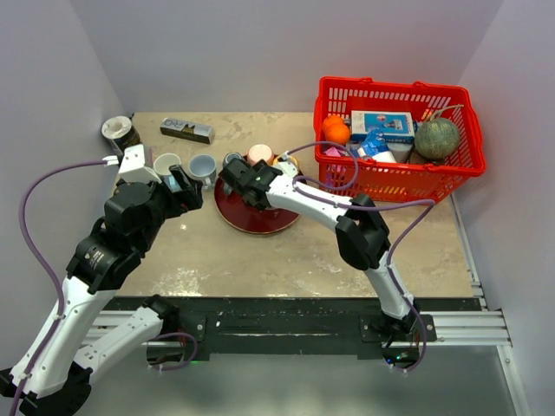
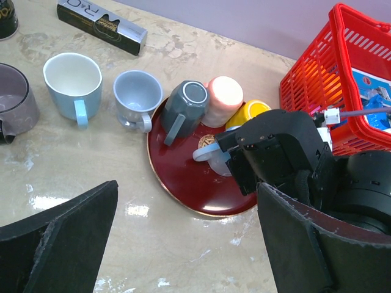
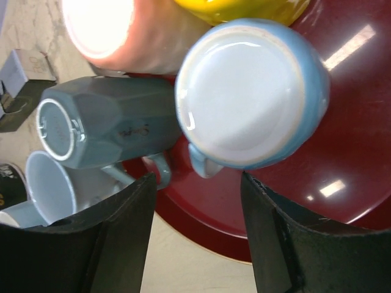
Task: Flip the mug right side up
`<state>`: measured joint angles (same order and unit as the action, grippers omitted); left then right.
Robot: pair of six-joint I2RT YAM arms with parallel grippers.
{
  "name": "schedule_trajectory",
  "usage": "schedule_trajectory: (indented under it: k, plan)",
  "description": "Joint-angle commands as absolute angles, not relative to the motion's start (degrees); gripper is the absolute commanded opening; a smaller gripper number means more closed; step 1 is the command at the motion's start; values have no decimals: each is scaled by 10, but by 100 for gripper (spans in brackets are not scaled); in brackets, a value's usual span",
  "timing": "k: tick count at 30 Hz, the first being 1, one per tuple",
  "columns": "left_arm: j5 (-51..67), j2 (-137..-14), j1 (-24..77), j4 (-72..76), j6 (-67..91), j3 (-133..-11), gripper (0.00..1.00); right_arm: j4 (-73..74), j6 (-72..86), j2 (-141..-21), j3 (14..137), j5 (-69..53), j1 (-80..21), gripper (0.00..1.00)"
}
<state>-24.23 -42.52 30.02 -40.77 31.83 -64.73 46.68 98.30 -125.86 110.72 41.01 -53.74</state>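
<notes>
Right tool [image 3: 197,189], jaws wide, hovers over the upside-down blue mug [image 3: 247,91] on the red plate [image 3: 342,152] toward the far edge of the surface [image 1: 286,260]; it should straddle the body, clear of the grey mug [image 3: 104,122].

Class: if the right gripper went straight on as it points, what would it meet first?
Probably the upturned base of the light blue mug on the red plate, straight ahead of the open right gripper; depth is unclear.
</notes>
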Motion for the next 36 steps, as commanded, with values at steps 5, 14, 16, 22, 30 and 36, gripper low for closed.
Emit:
schedule_trajectory:
  k: [5,14,16,22,30,36]
  plan:
    - [-251,-423,300,-390,304,-647,99,499,1004,-1317,1195,436,-540,59]
    - [-261,-409,300,-409,308,-644,99,528,1021,-1346,1219,443,-540,57]
    - [-263,-403,299,-410,308,-642,99,529,1022,-1347,1218,448,-538,54]
    - [-265,-403,300,-411,308,-640,99,525,1024,-1353,1211,451,-530,40]
    - [-264,-403,300,-411,307,-641,99,513,1011,-1347,1202,447,-529,9]
    - [-262,-405,300,-405,308,-638,99,497,1000,-1321,1174,442,-529,0]
